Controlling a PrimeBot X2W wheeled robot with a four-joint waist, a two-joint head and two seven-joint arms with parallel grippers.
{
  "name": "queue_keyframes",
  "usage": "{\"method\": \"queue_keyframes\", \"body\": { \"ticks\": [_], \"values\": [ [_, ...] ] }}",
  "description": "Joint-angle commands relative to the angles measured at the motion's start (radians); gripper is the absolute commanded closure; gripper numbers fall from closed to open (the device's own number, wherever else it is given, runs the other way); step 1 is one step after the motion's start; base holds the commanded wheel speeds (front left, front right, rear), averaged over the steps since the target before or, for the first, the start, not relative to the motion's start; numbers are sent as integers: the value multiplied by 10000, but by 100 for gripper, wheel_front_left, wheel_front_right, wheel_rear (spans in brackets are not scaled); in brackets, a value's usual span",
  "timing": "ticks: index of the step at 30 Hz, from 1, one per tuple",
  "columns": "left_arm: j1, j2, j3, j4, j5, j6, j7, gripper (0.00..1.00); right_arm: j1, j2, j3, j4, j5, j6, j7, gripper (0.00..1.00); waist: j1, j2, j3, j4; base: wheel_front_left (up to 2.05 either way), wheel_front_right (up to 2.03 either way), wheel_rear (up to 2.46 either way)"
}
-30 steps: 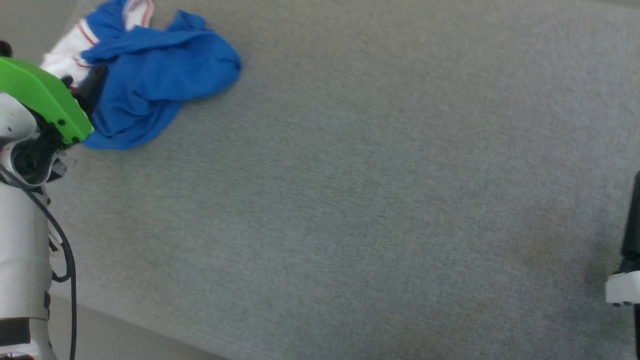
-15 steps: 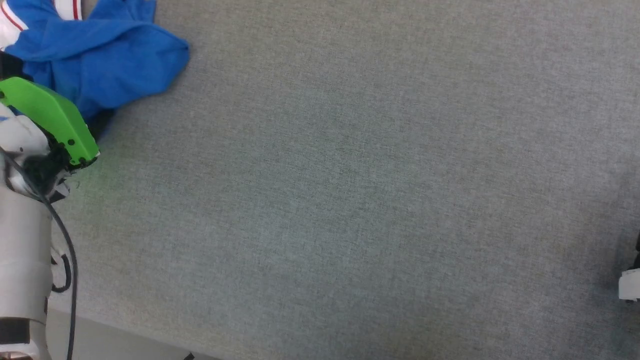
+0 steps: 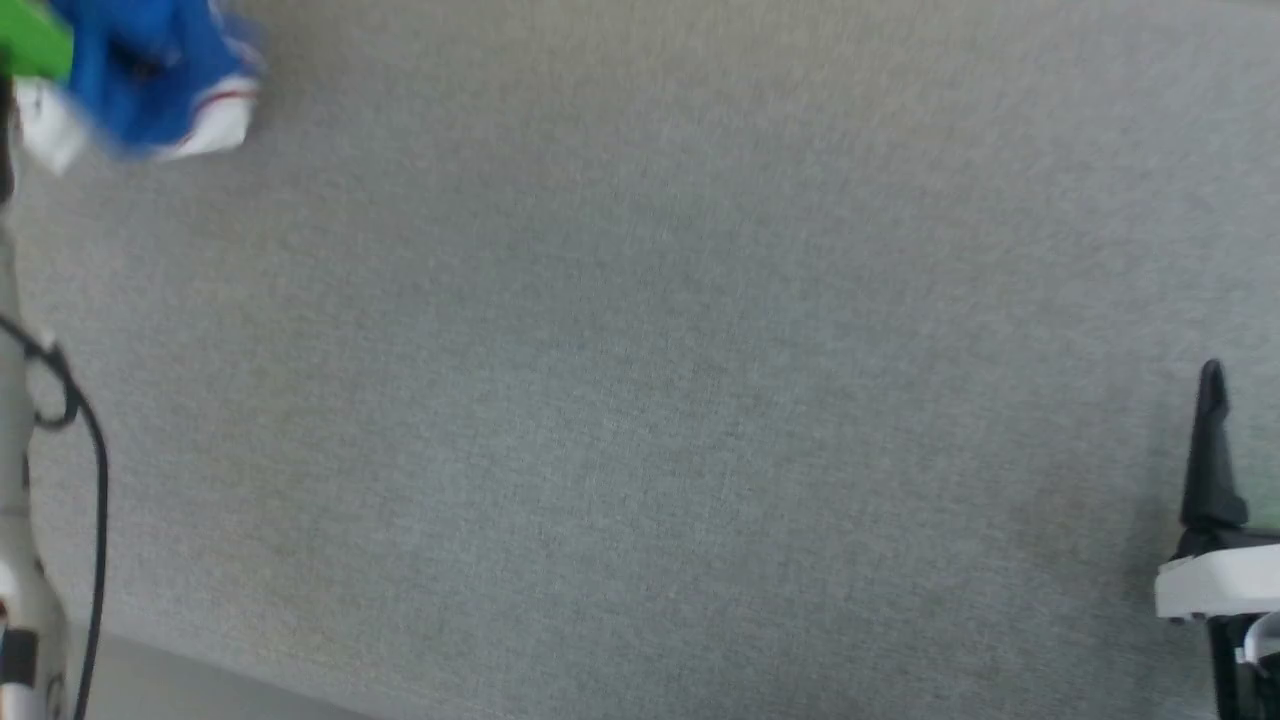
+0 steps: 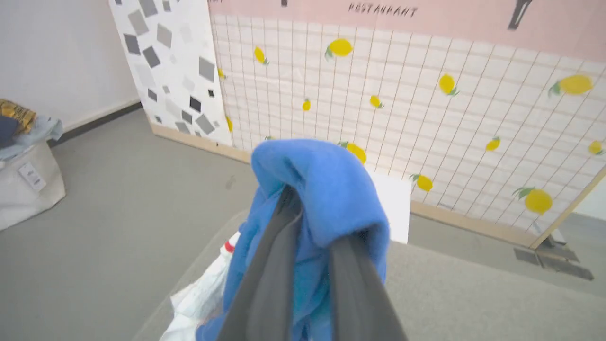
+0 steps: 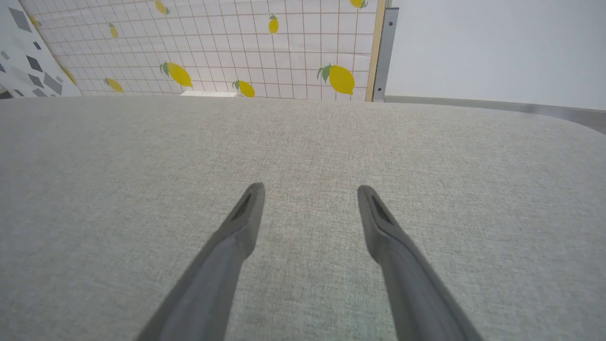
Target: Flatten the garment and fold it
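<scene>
The left gripper (image 4: 316,219) is clamped on a fold of the shirt (image 4: 326,184). The blue cloth drapes over its fingertips and hangs bunched, with a white sleeve showing below. In the head view the shirt is a blur at the far left corner of the gray padded table (image 3: 640,400). The right gripper (image 5: 307,194) hovers low over bare table, its jaws wide apart.

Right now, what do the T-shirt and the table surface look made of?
T-shirt: soft knit, probably cotton jersey, matte; it bunches and droops in rounded folds.
Table surface: grey woven fabric covering, matte; fine weave grain shows, possibly padded given its rounded edge.
</scene>
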Motion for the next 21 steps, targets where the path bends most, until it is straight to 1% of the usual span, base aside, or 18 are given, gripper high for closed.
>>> {"method": "queue_keyframes", "body": {
  "ticks": [1, 5, 8, 10, 13, 15, 20, 21],
  "values": [
    [-377, -180, -220, -334, 57, -82, -117, 100, -56, -8, 97, 221, 179, -15, -189, 0, 0, 0, -1168, -324, 0, 0, 0],
    [-849, -567, -1033, -1499, -411, -133, 96, 100, 41, -8, 521, 961, 534, -15, -571, 0, 0, 0, -2089, -841, 0, 0, 0],
    [-1034, -1021, -1806, -2474, -1203, -139, 550, 100, 112, -8, 874, 1420, 701, -15, -775, 0, 0, 0, -2575, -1264, 0, 0, 0],
    [-1003, -1366, -2136, -2905, -1726, -140, 920, 100, 115, -8, 1003, 1640, 814, -15, -891, 0, 0, 0, -2777, -1526, 0, 0, 0],
    [-671, -1628, -2752, -3161, -2011, -141, 1515, 100, 58, -8, 1191, 1889, 928, -15, -1027, 0, 0, 0, -3027, -1952, 0, 0, 0],
    [-171, -1871, -3144, -3111, -2104, -141, 1754, 100, 51, -8, 1229, 2026, 995, -15, -1103, 0, 0, 0, -3149, -2195, 0, 0, 0],
    [1586, -2630, -4132, -2742, -2309, -142, 1867, 100, 142, -8, 1178, 2332, 1093, -15, -1229, 0, 0, 0, -3342, -2677, 0, 0, 0],
    [1904, -2704, -4393, -2660, -2257, -142, 1908, 100, 169, -8, 1170, 2368, 1101, -15, -1243, 0, 0, 0, -3358, -2739, 0, 0, 0]
  ]
}}
